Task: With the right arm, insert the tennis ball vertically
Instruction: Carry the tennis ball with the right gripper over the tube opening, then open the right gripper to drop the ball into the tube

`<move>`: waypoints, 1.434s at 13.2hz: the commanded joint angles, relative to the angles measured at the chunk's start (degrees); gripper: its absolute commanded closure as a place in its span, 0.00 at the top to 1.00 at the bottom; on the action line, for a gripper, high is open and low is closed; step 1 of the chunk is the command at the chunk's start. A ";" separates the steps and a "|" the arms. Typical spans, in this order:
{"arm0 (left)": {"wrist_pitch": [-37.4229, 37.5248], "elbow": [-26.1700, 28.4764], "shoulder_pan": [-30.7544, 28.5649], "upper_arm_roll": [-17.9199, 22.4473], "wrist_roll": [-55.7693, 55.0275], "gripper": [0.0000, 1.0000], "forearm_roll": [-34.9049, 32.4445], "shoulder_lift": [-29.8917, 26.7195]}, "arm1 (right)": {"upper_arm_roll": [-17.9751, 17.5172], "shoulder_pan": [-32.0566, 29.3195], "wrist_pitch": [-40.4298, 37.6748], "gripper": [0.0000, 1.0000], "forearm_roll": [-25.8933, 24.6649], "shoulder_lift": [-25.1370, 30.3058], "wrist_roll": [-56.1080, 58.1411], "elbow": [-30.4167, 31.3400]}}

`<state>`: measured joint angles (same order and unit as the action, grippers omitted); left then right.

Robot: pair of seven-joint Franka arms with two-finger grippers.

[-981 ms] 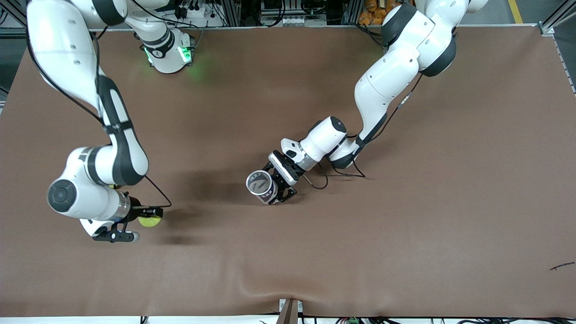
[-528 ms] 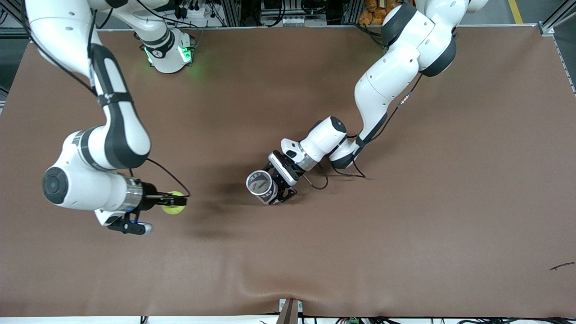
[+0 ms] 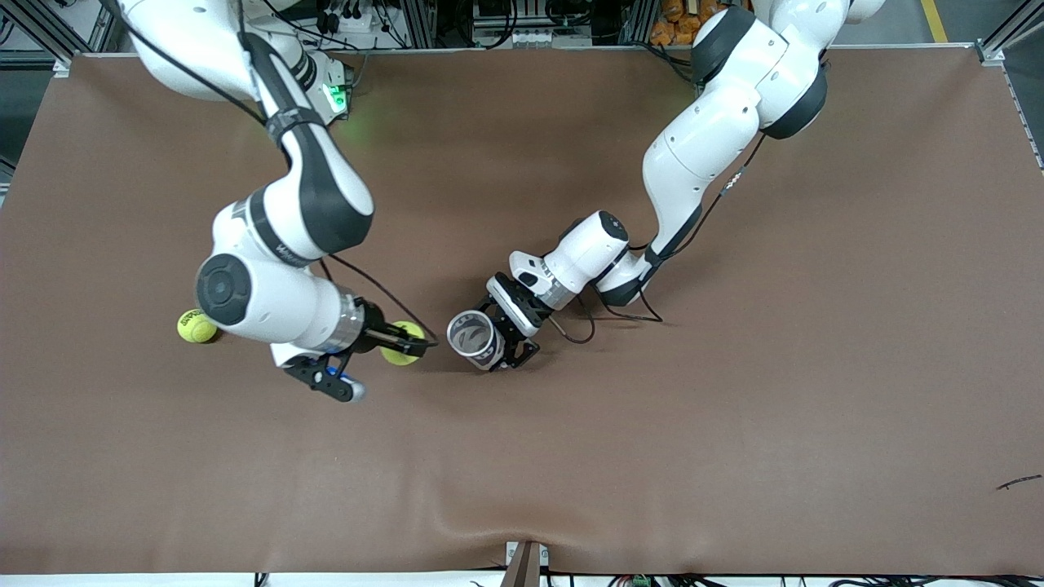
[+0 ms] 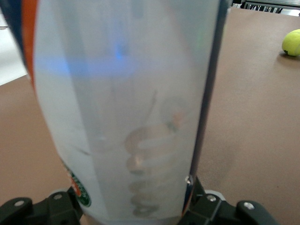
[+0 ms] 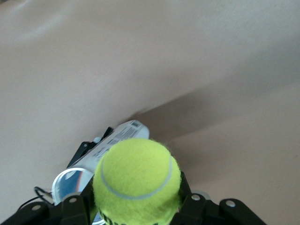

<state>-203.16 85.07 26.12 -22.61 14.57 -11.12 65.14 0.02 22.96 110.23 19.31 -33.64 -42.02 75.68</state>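
Right, status at this frame:
step: transport leg, by my read. Ball carried toward the tube, not yet over its mouth.
right gripper (image 3: 416, 342): black two-finger gripper on the large white jointed right arm (image 3: 277, 244); jaws clamped on a fuzzy yellow-green tennis ball (image 3: 401, 343). Right wrist view confirms the ball (image 5: 137, 180) seated between the pads.
ball position: in the air, just beside the tube's open mouth, toward the right arm's end of the counter.
tube: clear plastic ball canister with printed label (image 3: 476, 340), standing roughly upright, open top facing up. Mouth visible below the ball in the right wrist view (image 5: 70, 183).
left gripper (image 3: 504, 341): on the white left arm (image 3: 718, 130); jaws sit either side of the tube wall (image 4: 126, 112). Cannot tell whether they grip or stand slack.
spare: second yellow-green tennis ball (image 3: 196, 326) on the brown counter (image 3: 734, 424), well apart from the tube, toward the right arm's end; also seen in the left wrist view (image 4: 291, 42).
next move: centre the ball over the mouth, then straight down, release once inside the rim.
risk: off-centre drop hits the rim and tips the tube if the left hold is loose.
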 commanded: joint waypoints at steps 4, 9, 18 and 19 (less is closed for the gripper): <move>-0.66 -1.49 0.68 0.29 -0.51 0.85 0.83 0.60 | 0.60 5.59 5.58 0.38 1.52 -1.60 -10.95 -1.77; -0.66 -1.49 0.60 0.29 -0.51 0.85 0.83 0.43 | 0.69 8.25 7.80 0.58 1.08 -2.39 -14.23 -1.59; -0.66 -1.49 0.60 0.29 -0.51 0.85 0.83 0.43 | 1.04 1.85 4.75 1.00 0.73 -0.47 -7.24 -1.33; -0.66 -1.49 0.60 0.29 -0.51 0.85 0.83 0.43 | 1.56 -0.17 0.55 1.00 0.03 0.24 -1.63 -1.24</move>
<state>-203.16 84.56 26.12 -22.61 14.57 -11.12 65.14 1.75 26.54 116.07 19.63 -35.13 -50.83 74.47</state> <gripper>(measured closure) 0.145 0.000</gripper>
